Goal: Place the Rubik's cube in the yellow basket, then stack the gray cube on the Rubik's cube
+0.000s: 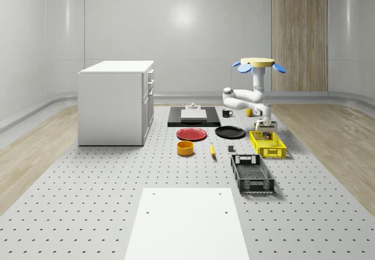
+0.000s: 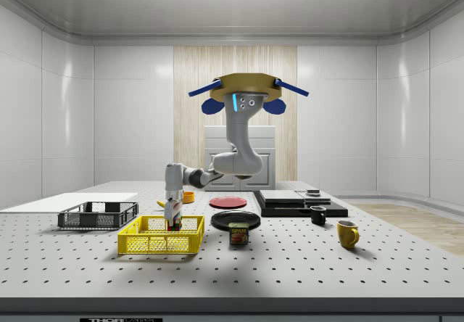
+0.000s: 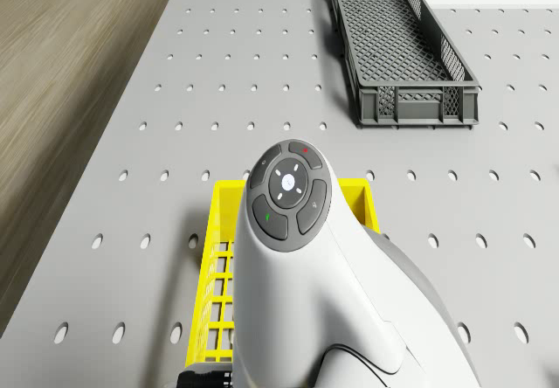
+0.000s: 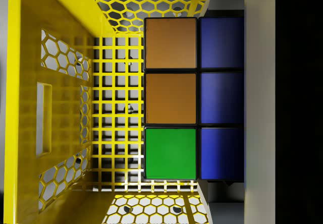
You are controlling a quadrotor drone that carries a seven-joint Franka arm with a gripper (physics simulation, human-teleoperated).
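Observation:
The drone (image 1: 258, 62) hovers above the table, just behind the yellow basket (image 1: 268, 144), with its white arm bent down into it. My gripper (image 2: 172, 207) is shut on the Rubik's cube (image 2: 174, 219), which sits partly below the basket rim (image 2: 161, 229). In the wrist view the Rubik's cube (image 4: 171, 100) shows orange, green and blue tiles against the basket's mesh floor (image 4: 116, 113). I cannot tell whether it touches the floor. A small dark gray block (image 1: 231, 149) lies on the table to the whole-scene view's left of the basket.
A dark gray crate (image 1: 252, 174) stands nearer the camera than the basket. A red plate (image 1: 191, 133), black plate (image 1: 229, 132), orange bowl (image 1: 185, 148), two mugs (image 2: 317, 215) (image 2: 348, 233), a Spam can (image 2: 238, 233) and a white cabinet (image 1: 116, 103) share the table.

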